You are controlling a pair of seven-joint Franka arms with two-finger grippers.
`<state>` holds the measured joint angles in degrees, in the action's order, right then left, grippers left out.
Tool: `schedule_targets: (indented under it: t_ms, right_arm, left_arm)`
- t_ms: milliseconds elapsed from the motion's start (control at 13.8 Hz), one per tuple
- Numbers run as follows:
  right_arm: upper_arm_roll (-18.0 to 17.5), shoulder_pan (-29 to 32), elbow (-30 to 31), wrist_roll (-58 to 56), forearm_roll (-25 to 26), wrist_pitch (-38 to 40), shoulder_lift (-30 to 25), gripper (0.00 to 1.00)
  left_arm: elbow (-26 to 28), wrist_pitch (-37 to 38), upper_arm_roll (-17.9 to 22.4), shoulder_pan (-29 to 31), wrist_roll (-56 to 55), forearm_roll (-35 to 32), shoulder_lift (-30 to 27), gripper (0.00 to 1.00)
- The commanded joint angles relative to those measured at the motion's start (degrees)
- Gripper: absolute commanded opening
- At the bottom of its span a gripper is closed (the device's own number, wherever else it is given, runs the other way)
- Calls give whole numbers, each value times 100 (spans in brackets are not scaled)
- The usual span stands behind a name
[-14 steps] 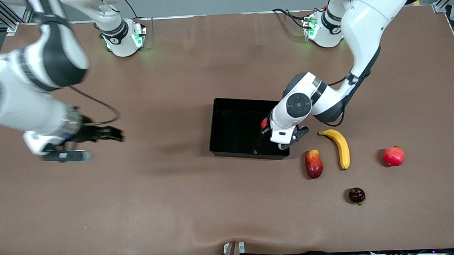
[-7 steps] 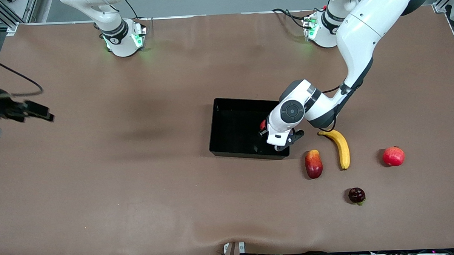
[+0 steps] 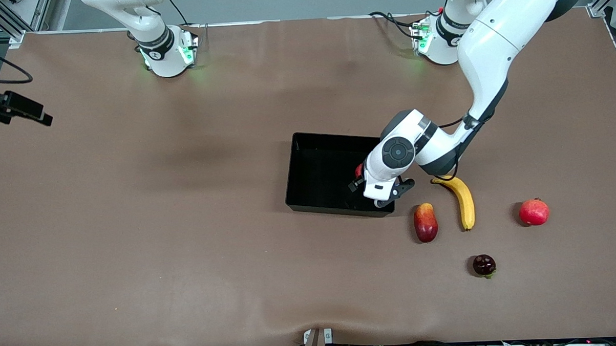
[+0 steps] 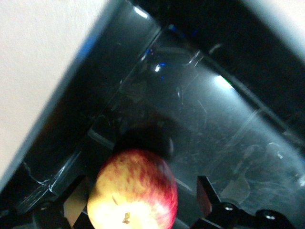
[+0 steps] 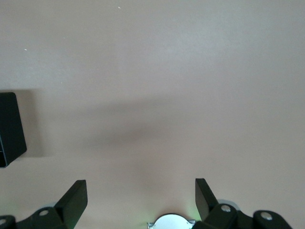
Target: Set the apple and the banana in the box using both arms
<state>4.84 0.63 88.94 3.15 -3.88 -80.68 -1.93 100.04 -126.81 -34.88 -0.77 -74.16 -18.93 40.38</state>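
The apple (image 3: 358, 169) is inside the box (image 3: 313, 178), at the box's end toward the left arm. In the left wrist view the apple (image 4: 133, 191) lies between the fingers of my left gripper (image 4: 140, 185), with a gap at one finger (image 4: 204, 191), over the box floor (image 4: 214, 124). My left gripper (image 3: 358, 180) is open and low in the box. The banana (image 3: 462, 198) lies on the table beside the box, toward the left arm's end. My right gripper (image 3: 42, 116) is open and empty, up over the right arm's end of the table; it also shows in its own view (image 5: 140, 187).
A red-yellow mango-like fruit (image 3: 425, 222) lies next to the banana, near the box's corner. A pinkish-red round fruit (image 3: 534, 211) and a dark fruit (image 3: 484, 265) lie toward the left arm's end. A box corner (image 5: 9, 129) shows in the right wrist view.
The right arm has swung away from the table's middle to its own end and risen. The left gripper has sunk slightly into the box with the apple.
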Motion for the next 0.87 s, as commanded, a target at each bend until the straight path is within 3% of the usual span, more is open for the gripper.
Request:
schedule_targets:
  t_ms: [0,361,795]
  right_arm:
    - [8,42,89,98,81,-139,-106,100]
    - [-79,-89,-8,71,536,-307,-27,100]
    - [-53,-11,0,115,494,-509,-26,100]
  left_arm:
    - [-422,733,-19,16,24,-128,-415,100]
    - [-1688,2386,-36,129,866,-120,-802,100]
    - [-1751,2950,-45,1112,2606,-32,-1620,100]
